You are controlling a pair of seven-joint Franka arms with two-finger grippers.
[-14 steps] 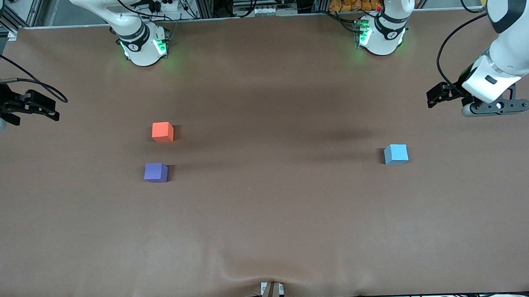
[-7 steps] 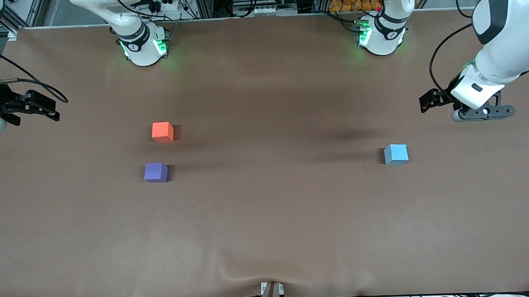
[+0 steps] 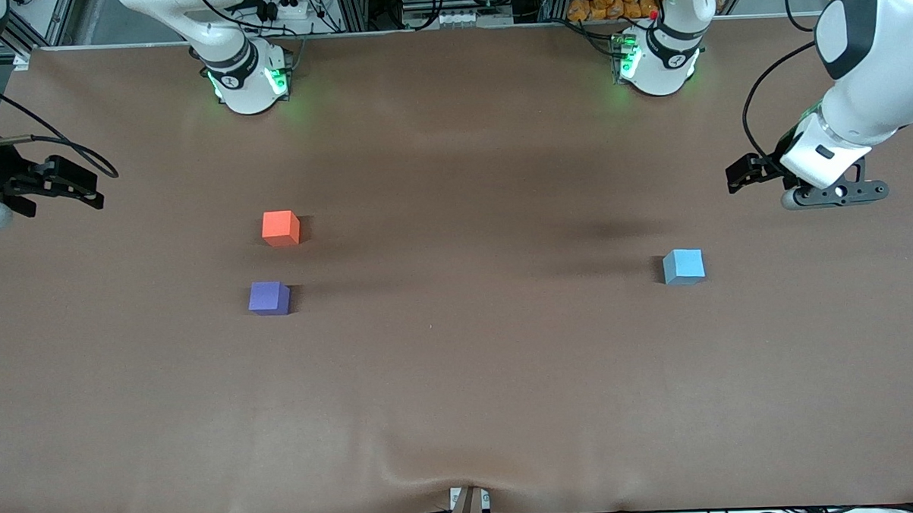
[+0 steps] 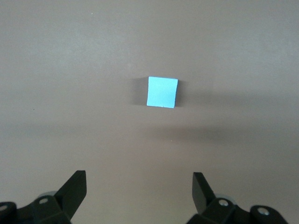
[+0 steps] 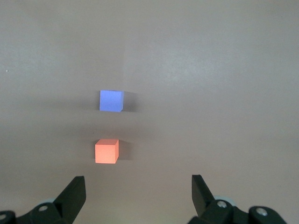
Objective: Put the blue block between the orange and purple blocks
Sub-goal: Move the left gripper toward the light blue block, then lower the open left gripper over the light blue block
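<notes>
Brown cloth covers the whole table (image 3: 461, 393); the left gripper (image 3: 757, 171) hangs high, fingers spread wide, holding nothing, with the blue block (image 3: 683, 267) on the cloth below and ahead of it, not yet between the fingers; the right gripper (image 3: 63, 187) waits at its own end, spread too. The gap between the orange block (image 3: 281, 228) and the purple block (image 3: 269, 298) looks tight; a crooked grasp could knock either aside.

The front camera looked down from high across the surface (image 3: 461, 378), facing both bases. Each wrist camera looked down past its own pincer; the left shared the blue block (image 4: 162, 92) with the front view.
</notes>
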